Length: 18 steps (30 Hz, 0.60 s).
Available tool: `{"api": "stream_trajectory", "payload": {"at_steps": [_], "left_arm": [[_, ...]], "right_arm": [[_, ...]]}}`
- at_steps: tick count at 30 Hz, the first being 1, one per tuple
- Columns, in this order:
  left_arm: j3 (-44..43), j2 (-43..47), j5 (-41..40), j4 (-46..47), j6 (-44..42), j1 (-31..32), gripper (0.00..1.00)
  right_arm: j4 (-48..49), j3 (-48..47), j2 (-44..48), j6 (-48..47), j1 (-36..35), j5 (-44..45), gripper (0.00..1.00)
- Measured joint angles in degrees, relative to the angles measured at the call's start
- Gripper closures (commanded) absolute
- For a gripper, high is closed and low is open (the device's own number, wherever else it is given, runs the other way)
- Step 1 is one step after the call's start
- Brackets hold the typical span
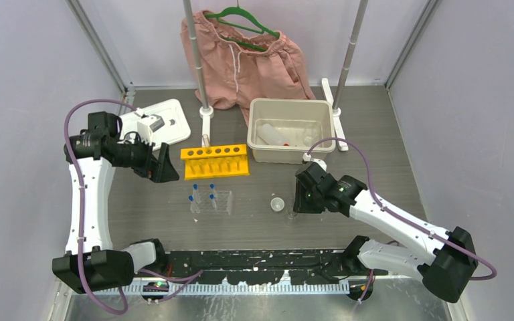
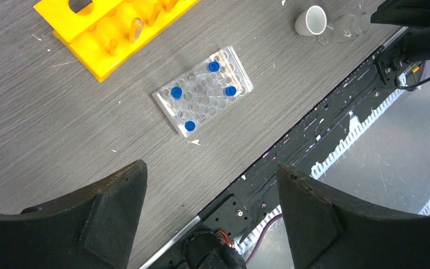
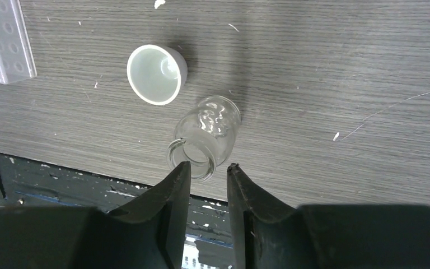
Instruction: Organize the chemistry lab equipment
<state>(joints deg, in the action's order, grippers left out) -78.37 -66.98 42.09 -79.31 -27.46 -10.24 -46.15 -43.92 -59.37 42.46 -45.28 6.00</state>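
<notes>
**R jaws narrow at a beaker's rim; L wide apart, empty**

Your right gripper (image 3: 207, 167) is low over the table, jaws only a narrow gap apart. Only the R wrist cam shows why. A tiny clear beaker (image 3: 210, 126) stands upright w/ its mouth at your fingertips. One finger overlaps the rim and a sliver of gap shows at the other, so it's not clamped. Can't tell if it touches. The small white dish (image 3: 155, 74) sits upright just beside the beaker. From the top cam the beaker is barely visible.

Your left gripper (image 2: 210, 168) hangs high w/ jaws spread wide, nothing btwn them. Its cam looks down on the clear plastic grid rack (image 2: 204, 89), which holds four blue-capped tubes (image 2: 176, 92). The yellow holed tube rack (image 2: 106, 39) is beyond that. Only the top cam shows the beige bin (image 1: 291, 130) at the back, w/ the squeeze bottle (image 1: 271, 134) lying inside.
</notes>
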Motion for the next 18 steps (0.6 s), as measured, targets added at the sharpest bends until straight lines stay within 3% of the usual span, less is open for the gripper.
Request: {"api": "stream_trajectory", "payload": {"at_steps": [13, 18], "left_arm": [[1.9, 0.0, 0.0, 0.3, 0.0, 0.0, 0.15], [2.1, 0.0, 0.0, 0.3, 0.0, 0.0, 0.15]], "right_arm": [[0.3, -0.2, -3.8, 0.2, 0.0, -1.4, 0.64], [1.3, -0.1, -6.1, 0.1, 0.0, -1.4, 0.69]]}}
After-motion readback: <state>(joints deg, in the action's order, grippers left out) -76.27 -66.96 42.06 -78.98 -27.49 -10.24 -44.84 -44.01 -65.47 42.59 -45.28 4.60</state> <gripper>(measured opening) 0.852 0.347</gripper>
